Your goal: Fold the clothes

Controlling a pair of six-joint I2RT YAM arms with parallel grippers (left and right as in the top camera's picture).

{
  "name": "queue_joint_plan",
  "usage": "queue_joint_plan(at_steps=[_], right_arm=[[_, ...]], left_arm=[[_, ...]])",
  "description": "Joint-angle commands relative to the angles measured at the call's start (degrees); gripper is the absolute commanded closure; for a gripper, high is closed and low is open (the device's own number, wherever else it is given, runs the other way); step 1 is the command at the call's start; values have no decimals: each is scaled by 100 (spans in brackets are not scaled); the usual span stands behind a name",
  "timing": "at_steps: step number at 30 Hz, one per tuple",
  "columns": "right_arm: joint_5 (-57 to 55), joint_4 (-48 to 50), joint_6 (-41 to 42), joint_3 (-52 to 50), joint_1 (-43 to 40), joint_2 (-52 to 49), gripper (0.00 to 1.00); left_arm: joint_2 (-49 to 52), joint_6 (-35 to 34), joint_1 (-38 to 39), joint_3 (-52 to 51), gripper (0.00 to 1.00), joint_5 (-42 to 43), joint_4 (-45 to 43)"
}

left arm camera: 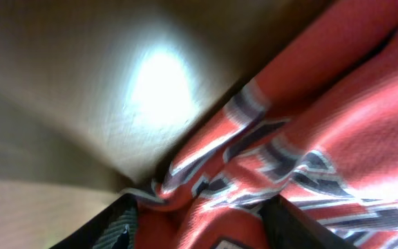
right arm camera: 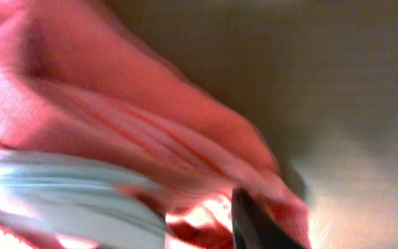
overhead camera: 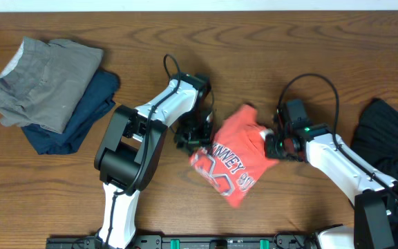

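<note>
Progress check: not far along, I'd say. The coral-red T-shirt (overhead camera: pixel 230 155) sits mid-counter (overhead camera: pixel 289 55) mostly flat but with the lettering half scrunched, so no clean fold yet. The left pincer (overhead camera: pixel 193 142) is closing on its left edge, with cloth bunched between the fingers (left arm camera: pixel 116 225). The right pincer (overhead camera: pixel 273 142) is at the opposite edge, but its wrist view is too blurry to tell if it's gripping. The black garment (overhead camera: pixel 385 138) is heaped at the right and looks unfolded. A gray garment (overhead camera: pixel 43 79) lies on a navy one (overhead camera: pixel 81 114) at far left, loosely stacked.
</note>
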State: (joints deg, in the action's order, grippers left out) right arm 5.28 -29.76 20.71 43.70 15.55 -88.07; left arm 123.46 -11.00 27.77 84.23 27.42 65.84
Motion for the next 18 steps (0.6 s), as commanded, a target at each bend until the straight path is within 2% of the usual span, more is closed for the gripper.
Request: queue_joint_plan(at_steps=[1, 5, 9, 11, 12, 13, 14, 15, 16, 18], right_arm=[[-369, 551, -175, 59, -92, 26, 72], [-243, 741, -601, 339, -90, 35, 70], [-199, -57, -693, 828, -92, 199, 70], [-247, -461, -708, 1071, -94, 354, 65], [-271, -643, -708, 1185, -98, 455, 63], [-308, -778, -706, 1268, -105, 542, 60], [-361, -938, -704, 1364, -116, 669, 55], [-393, -1067, -706, 1427, -129, 782, 44], [-402, -1189, -704, 1473, -140, 901, 34], [-398, -1355, -695, 1497, -170, 1108, 31]], left_arm=[[85, -415, -4, -236, 42, -138, 417], [-35, -562, -4, -247, 42, 66, 765], [-562, -560, -44, -173, 42, -118, 706], [-905, -555, -116, -57, 41, -402, 595], [-1099, -520, -170, -9, 37, -525, 463], [-1303, -400, -229, 13, 28, -544, 271], [-1493, -275, -291, 13, 9, -540, 28], [-1652, -127, -339, 13, 2, -535, -216], [-1764, 22, -378, 13, 2, -529, -409], [-1882, 448, -459, 13, 2, -306, -800]])
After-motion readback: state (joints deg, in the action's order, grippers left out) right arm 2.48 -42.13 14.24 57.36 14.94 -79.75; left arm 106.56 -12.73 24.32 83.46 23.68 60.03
